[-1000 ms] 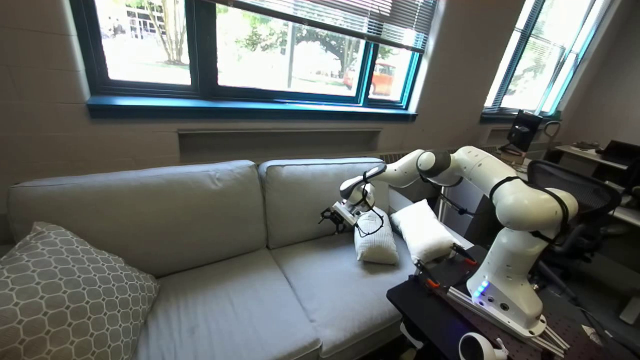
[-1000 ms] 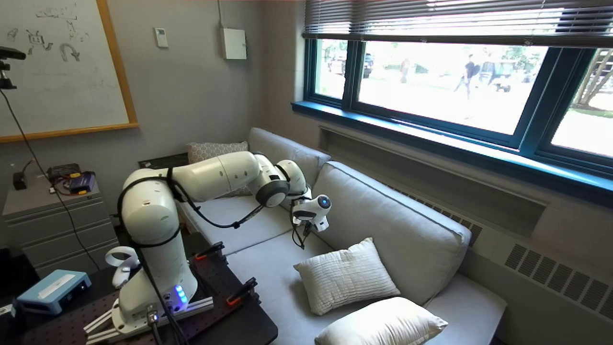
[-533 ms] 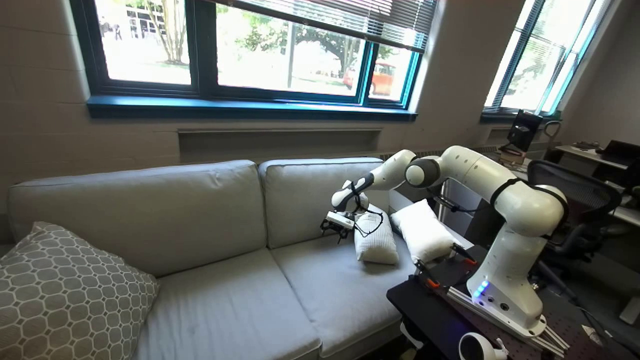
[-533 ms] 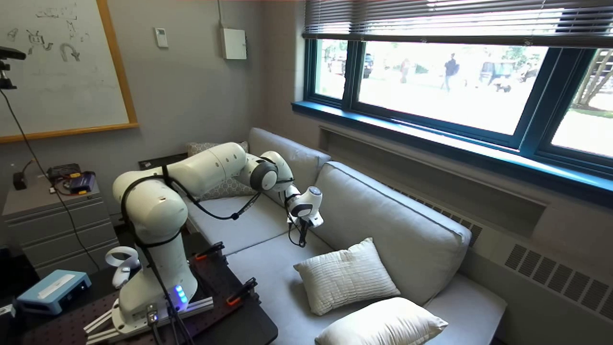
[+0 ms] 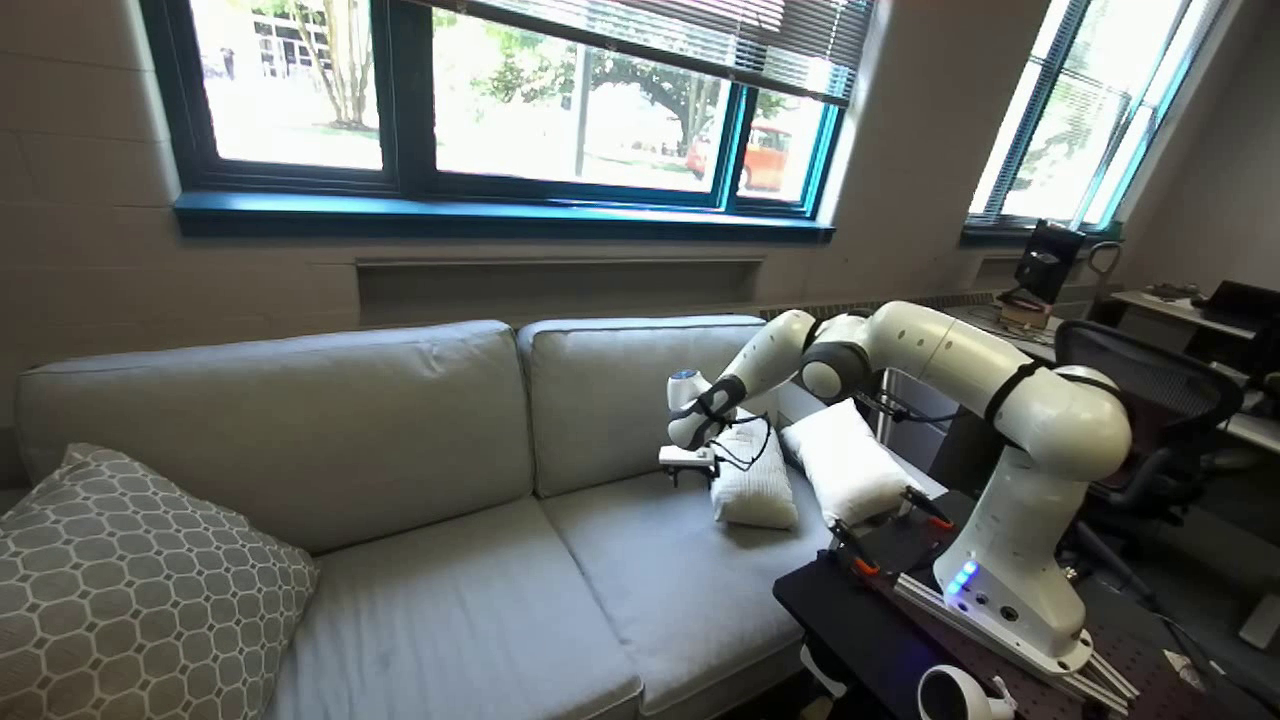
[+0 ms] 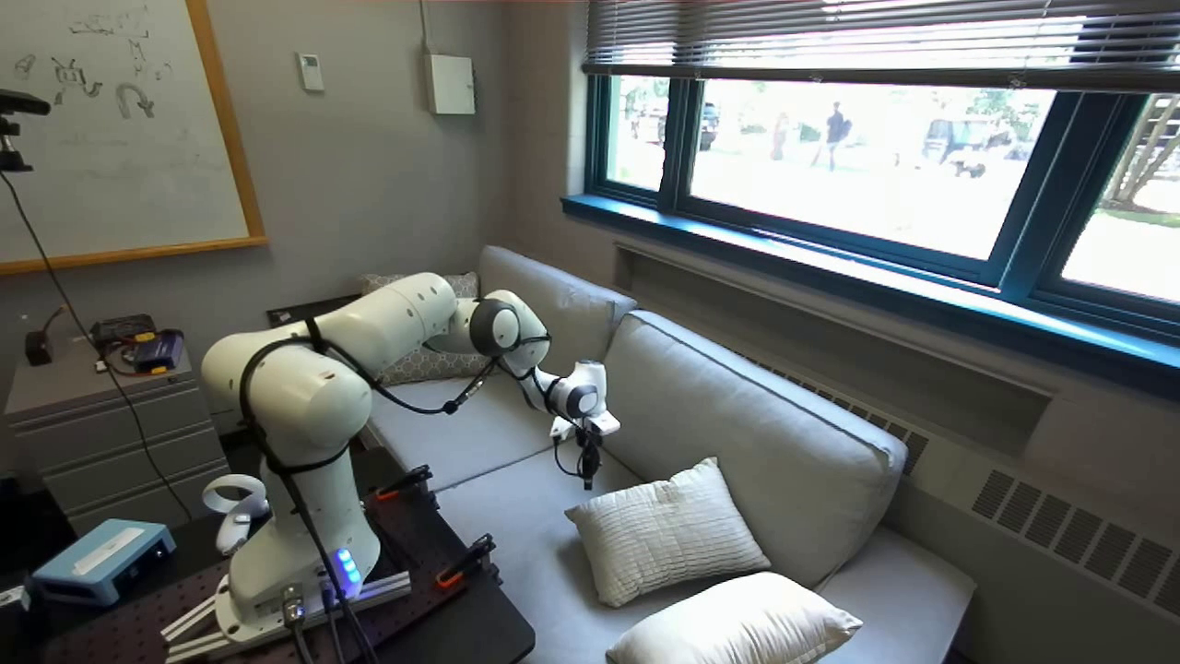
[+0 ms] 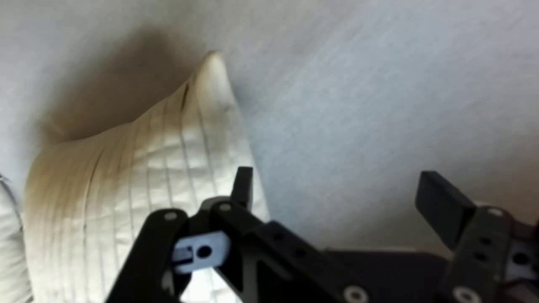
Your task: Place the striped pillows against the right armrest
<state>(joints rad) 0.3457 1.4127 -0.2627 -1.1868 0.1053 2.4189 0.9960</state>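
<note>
Striped pillows (image 6: 666,535) lie side by side on the sofa (image 5: 640,545), at the end with the right armrest (image 6: 908,590). The ribbed pillow (image 5: 755,490) sits farther from that armrest; the smoother white pillow (image 6: 733,622), whose stripes I can't make out, lies between and seems to lean on it. The gripper (image 7: 341,195) is spread wide and holds nothing. In the wrist view one finger (image 7: 243,185) overlaps the ribbed pillow's edge while its partner stands over bare cushion — whether either touches fabric, I can't tell.

Closing from here could go badly, I judge: so little pillow shows between the fingertips that they might nip a mere fold, or slip off the edge altogether. Lowering as it stands could drive a fingertip into the soft filling, denting the pillow instead of straddling it. A hard sideways shove might topple it onto its white neighbour, which could then slide toward the sofa's front; and the black cable (image 6: 450,407) slung along the robot arm (image 6: 396,309) could snag a corner.

Counted up: two pale pillows, one grey lattice pillow (image 5: 150,590) at the far end, two back cushions (image 5: 290,430), two seat cushions (image 5: 430,610), one robot arm with its one gripper, one black table (image 6: 489,618) under it — and two clamps (image 6: 467,559) on that table.
</note>
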